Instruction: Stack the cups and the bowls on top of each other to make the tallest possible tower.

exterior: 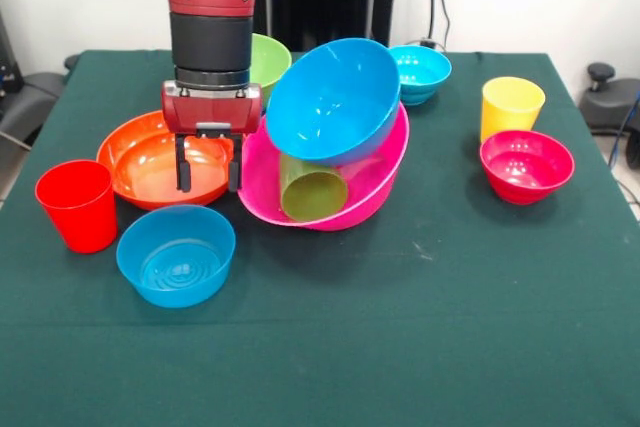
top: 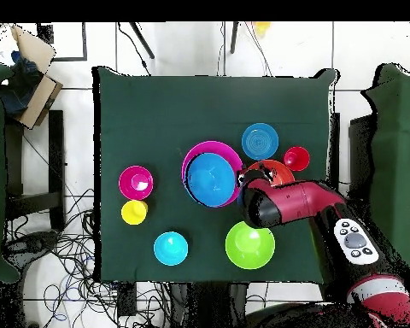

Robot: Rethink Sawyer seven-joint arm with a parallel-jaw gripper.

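Note:
My gripper (exterior: 208,173) hangs open and empty over the right half of the orange bowl (exterior: 140,162). Just to its right stands the tower: the big pink bowl (exterior: 375,192), tilted, with the green cup (exterior: 312,195) lying on its side inside it and the large blue bowl (exterior: 335,97) leaning on top. The red cup (exterior: 78,205) and a small blue bowl (exterior: 176,254) sit at the front left. From overhead, the arm (top: 268,203) covers the gripper beside the blue bowl (top: 210,179) and the orange bowl (top: 278,167).
A lime green bowl (exterior: 270,57) stands behind the arm. A cyan bowl (exterior: 420,72) sits at the back, with the yellow cup (exterior: 511,104) and a magenta-red bowl (exterior: 526,165) on the right. The table is covered in dark green cloth (exterior: 400,327).

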